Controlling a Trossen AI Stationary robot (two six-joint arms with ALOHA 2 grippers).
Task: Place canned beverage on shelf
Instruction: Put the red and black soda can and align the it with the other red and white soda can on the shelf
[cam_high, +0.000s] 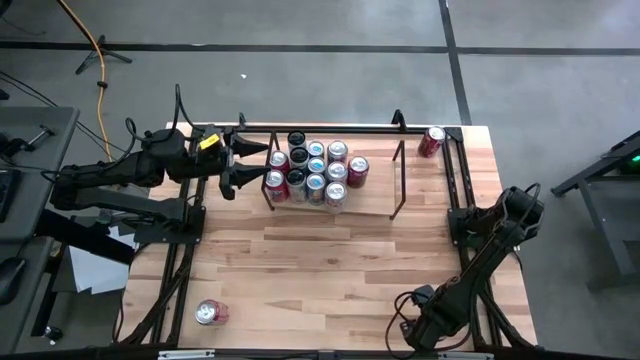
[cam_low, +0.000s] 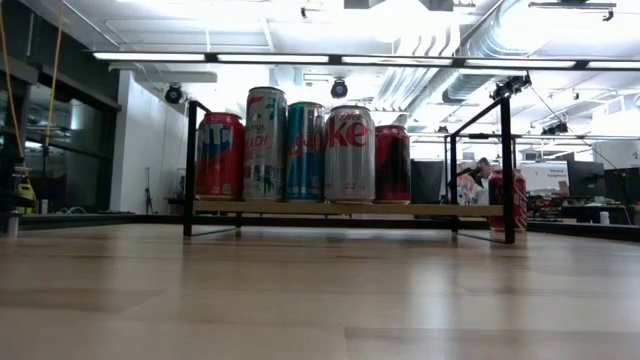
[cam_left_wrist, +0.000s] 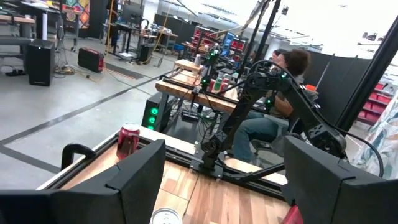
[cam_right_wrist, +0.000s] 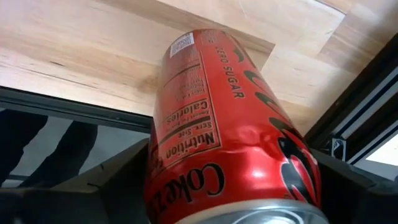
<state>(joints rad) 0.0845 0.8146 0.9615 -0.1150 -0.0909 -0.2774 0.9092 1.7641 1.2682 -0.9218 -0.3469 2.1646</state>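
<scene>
Wooden table (cam_low: 320, 300), shelf (cam_low: 350, 209) of cans, workshop room behind

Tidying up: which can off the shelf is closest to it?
The red can at the far right corner, beside the shelf; the near-left can sits apart.

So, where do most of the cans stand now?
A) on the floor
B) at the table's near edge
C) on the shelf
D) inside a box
C: the high view shows the cans clustered on the shelf, toward its left end.
</scene>
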